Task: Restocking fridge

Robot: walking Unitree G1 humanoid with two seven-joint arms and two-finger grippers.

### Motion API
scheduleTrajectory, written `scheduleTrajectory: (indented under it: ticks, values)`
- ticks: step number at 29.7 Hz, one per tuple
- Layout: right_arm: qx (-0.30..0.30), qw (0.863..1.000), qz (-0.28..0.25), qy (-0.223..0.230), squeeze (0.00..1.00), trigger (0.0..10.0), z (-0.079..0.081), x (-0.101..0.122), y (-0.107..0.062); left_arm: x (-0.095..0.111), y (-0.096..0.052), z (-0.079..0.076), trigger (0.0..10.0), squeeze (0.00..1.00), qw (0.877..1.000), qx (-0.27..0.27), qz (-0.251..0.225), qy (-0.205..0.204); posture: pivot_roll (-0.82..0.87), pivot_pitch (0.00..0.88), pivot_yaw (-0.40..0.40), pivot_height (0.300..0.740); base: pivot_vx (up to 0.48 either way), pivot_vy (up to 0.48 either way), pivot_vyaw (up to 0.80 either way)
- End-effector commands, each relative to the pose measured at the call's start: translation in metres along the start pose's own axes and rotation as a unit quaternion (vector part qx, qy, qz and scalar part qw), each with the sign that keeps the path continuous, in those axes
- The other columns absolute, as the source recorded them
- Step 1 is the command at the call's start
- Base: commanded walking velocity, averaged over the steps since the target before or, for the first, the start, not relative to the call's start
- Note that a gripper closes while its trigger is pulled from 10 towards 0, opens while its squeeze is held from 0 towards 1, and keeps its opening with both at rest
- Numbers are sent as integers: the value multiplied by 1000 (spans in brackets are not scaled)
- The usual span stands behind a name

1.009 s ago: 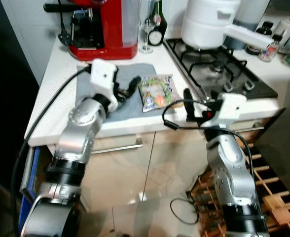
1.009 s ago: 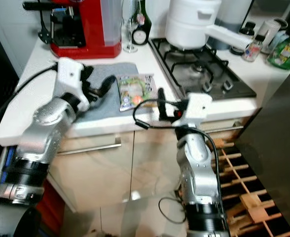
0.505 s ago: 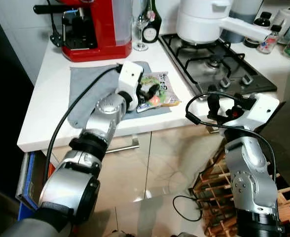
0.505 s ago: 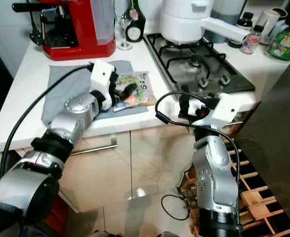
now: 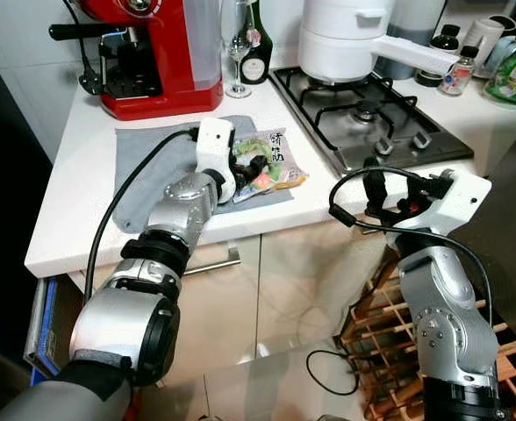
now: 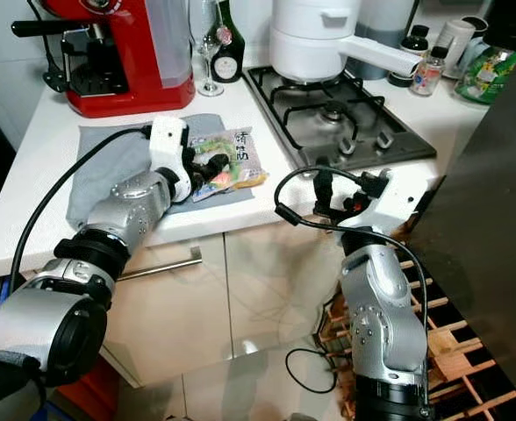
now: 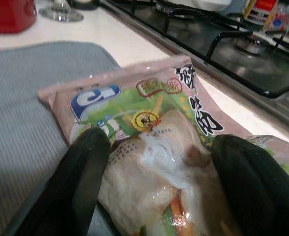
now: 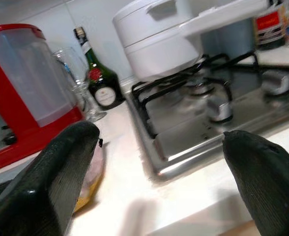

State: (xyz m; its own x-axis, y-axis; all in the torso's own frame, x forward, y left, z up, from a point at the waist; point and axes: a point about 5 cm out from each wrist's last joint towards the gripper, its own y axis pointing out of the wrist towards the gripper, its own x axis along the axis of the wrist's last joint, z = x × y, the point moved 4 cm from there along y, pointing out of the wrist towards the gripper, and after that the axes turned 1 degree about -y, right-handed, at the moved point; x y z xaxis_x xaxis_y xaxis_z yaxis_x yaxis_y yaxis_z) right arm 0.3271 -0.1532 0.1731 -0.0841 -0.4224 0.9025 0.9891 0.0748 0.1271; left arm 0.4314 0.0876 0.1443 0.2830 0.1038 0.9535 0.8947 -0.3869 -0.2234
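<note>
Right now the left gripper [image 5: 256, 167] is reaching over the white counter [image 5: 74, 210], and its two black fingers [image 7: 80, 172] are spread to either side of a food packet [image 5: 271, 163], one finger at each side of the clear bulging part, touching or very nearly touching the plastic, but I cannot tell whether they are actually squeezing it. The packet lies flat, partly on a grey cloth [image 5: 144, 162] spread on the counter, with its far edge reaching towards the gas hob [image 5: 368, 123]; through the wrap you can see pale and orange pieces under a green and pink label. Behind the cloth stands a red coffee machine [image 5: 161, 48], with a wine glass [image 5: 236, 53] and a dark bottle [image 5: 256, 53] just beside it, and a white pot [image 5: 346, 39] sits on the hob. The right gripper [image 5: 403, 195] hangs in front of the counter edge, below the front of the hob and well apart from the packet, with its fingers [image 8: 61, 177] wide apart and nothing between them. Beneath the counter are pale cupboard doors [image 5: 240, 298], and a wooden rack [image 5: 372, 324] stands on the floor beside the right arm.
</note>
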Motion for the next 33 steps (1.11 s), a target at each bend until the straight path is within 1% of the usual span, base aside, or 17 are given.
scheduleTrajectory:
  ticks: [1, 2, 5, 6, 8, 9, 10, 12, 16, 23, 26, 27, 29, 30, 31, 33]
  values:
    - [39, 999, -5, 21, 231, 10000, 19, 8, 4, -75, -11, 7, 10000, 0, 990, 21, 131, -47, -207, 0, 39, 740, 0, 0, 0]
    - [43, 999, -2, 28, 231, 10000, 21, 7, 5, -76, -11, 7, 10000, 0, 989, 21, 134, -52, -207, 0, 39, 740, 0, 0, 0]
    - [78, 994, 30, 70, 227, 10000, 39, -5, 8, -84, -12, 5, 10000, 0, 987, 21, 141, -70, -203, 0, 32, 740, 0, 0, 0]
    - [96, 990, 49, 87, 224, 10000, 50, -14, 10, -86, -13, 5, 10000, 0, 987, 21, 142, -76, -206, 0, 31, 740, 0, 0, 0]
    - [121, 984, 76, 104, 227, 10000, 66, -27, 13, -87, -13, 4, 10000, 0, 986, 22, 144, -84, -201, 0, 25, 740, 0, 0, 0]
    - [121, 984, 76, 104, 227, 10000, 66, -27, 13, -87, -13, 4, 10000, 0, 986, 22, 144, -84, -201, 0, 25, 740, 0, 0, 0]
    - [127, 981, 88, 114, 224, 10000, 72, -33, 16, -87, -13, 4, 10000, 0, 986, 22, 143, -86, -194, 0, 20, 740, 0, 0, 0]
    - [127, 980, 97, 122, 220, 10000, 76, -37, 20, -87, -13, 4, 10000, 0, 986, 23, 142, -87, -189, 0, 17, 740, 0, 0, 0]
    - [119, 978, 112, 130, 224, 10000, 77, -42, 24, -86, -13, 5, 10000, 0, 986, 24, 141, -91, -175, 0, 9, 740, 0, 0, 0]
    - [95, 987, 108, 66, 220, 10000, 69, -44, 30, -83, -13, 8, 10000, 0, 986, 28, 134, -97, -166, 0, 7, 740, 0, 0, 0]
    - [86, 989, 106, 60, 224, 10000, 68, -44, 30, -84, -13, 8, 10000, 0, 986, 28, 135, -98, -166, 0, 5, 740, 0, 0, 0]
    - [75, 989, 109, 60, 220, 10000, 65, -43, 31, -85, -14, 8, 10000, 0, 986, 29, 135, -99, -166, 0, 5, 740, 0, 0, 0]
    - [75, 989, 109, 60, 220, 10000, 65, -43, 31, -85, -14, 8, 10000, 0, 986, 29, 135, -99, -166, 0, 5, 740, 0, 0, 0]
    - [63, 990, 111, 67, 220, 10000, 61, -42, 31, -85, -14, 8, 10000, 0, 985, 29, 136, -100, -166, 0, 4, 740, 0, 0, 0]
    - [48, 990, 110, 79, 220, 10000, 53, -39, 34, -86, -14, 7, 10000, 0, 985, 28, 136, -103, -172, 0, 6, 740, 0, 0, 0]
    - [37, 988, 116, 95, 220, 10000, 45, -41, 36, -87, -14, 5, 10000, 0, 985, 26, 138, -105, -170, 0, 3, 740, 0, 0, 0]
